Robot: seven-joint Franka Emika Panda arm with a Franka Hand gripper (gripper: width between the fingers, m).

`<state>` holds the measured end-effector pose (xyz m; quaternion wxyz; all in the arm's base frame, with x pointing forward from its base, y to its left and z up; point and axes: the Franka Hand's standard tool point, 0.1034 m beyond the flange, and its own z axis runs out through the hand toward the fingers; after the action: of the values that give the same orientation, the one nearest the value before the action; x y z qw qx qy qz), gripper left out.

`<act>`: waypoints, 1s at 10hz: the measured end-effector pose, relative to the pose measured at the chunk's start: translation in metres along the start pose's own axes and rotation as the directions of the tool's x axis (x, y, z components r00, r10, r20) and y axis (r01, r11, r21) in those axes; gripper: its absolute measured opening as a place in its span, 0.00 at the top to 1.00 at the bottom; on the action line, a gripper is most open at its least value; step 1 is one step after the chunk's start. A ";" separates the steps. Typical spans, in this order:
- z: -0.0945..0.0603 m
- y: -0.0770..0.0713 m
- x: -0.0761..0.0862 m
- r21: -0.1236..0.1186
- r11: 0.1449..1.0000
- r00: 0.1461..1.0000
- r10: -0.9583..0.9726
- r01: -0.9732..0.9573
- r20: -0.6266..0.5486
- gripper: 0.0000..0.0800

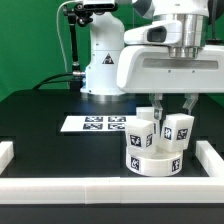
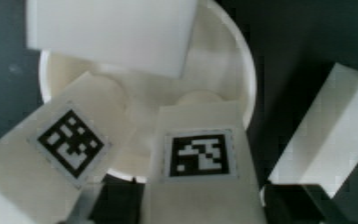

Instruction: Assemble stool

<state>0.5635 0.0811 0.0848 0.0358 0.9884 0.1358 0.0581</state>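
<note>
three white legs are standing up out of the round seat (image 1: pixel 155 163), which is sitting on the black counter (image 1: pixel 50 140) close to the near border rail (image 1: pixel 110 198). the seat is lying flat, a thick white disc with square black-and-white tags along its side, just inside the corner where the near rail is meeting the rail on the exterior view's right (image 1: pixel 212 158).

on top of the seat, one leg (image 1: pixel 142 132) is rising on the exterior view's left, tilting slightly, a tag facing the camera. a second leg (image 1: pixel 178 129) is standing on the exterior view's right, also showing a tag. a third leg (image 1: pixel 150 113) is showing between and behind them, partly hidden.

the claw (image 1: pixel 171 100) is hanging directly above the legs, its dark fingers (image 1: pixel 157 103) reaching down among them. in the wrist view, two tagged legs (image 2: pixel 73 135) (image 2: pixel 201 152) are lying close to the camera over the pale seat (image 2: pixel 229 60), with the fingertips (image 2: pixel 297 200) only showing as dark shapes at the picture's edge. the claw is gripping one of the legs.

farther back, the marker board (image 1: pixel 92 124) is lying flat on the counter, well apart from the seat. beyond it, the white robot base (image 1: pixel 100 60) is standing at the counter's far side.
</note>
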 end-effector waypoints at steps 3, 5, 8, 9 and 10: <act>0.000 -0.002 0.000 0.014 0.978 0.979 0.206 -0.206 0.002 0.58; 0.000 -0.010 0.001 0.024 0.931 0.932 0.363 -0.363 -0.008 0.58; 0.000 -0.021 0.003 0.044 0.813 0.814 0.580 -0.580 0.002 0.58; -0.001 -0.026 0.003 0.052 0.743 0.744 0.668 -0.668 0.012 0.58; -0.001 -0.028 0.003 0.056 0.697 0.698 0.715 -0.715 0.020 0.58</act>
<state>0.5590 0.1092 0.0836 -0.0194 0.9640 -0.2569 0.0653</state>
